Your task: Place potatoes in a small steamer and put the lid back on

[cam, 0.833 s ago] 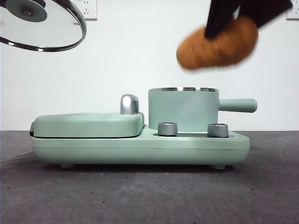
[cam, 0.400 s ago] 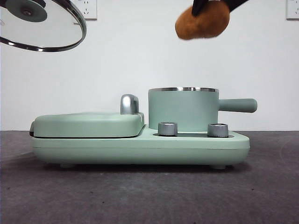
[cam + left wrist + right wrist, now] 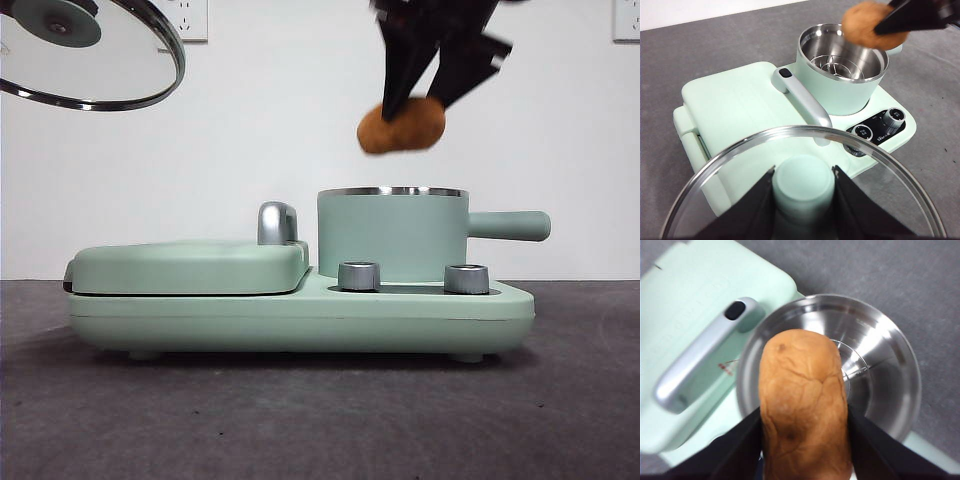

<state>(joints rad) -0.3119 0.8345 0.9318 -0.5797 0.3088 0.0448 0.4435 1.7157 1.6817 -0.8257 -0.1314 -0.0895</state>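
Observation:
The small steamer [image 3: 392, 234] is a mint-green pot with a steel rim and a side handle, standing on the right of the cooker base; its steel inside [image 3: 880, 375] [image 3: 842, 57] holds only a rack. Just above its rim hangs the potato [image 3: 401, 127] [image 3: 804, 405] [image 3: 866, 25], an orange-brown wrinkled lump, with my right gripper [image 3: 432, 78] [image 3: 804, 440] shut on it. High at the far left, my left gripper [image 3: 803, 192] is shut on the mint-green knob [image 3: 803, 184] of the glass lid [image 3: 95, 52] [image 3: 715, 185], held tilted in the air.
The mint-green cooker base [image 3: 300, 315] carries a flat griddle cover [image 3: 185, 265] with a chrome handle [image 3: 276, 222] on its left, and two steel dials [image 3: 360, 276] [image 3: 466, 279] at the front below the pot. Dark grey tabletop [image 3: 300, 420] lies around it.
The right gripper carried the potato leftward and then down toward the steamer's mouth. The lid and left gripper stayed where they were.

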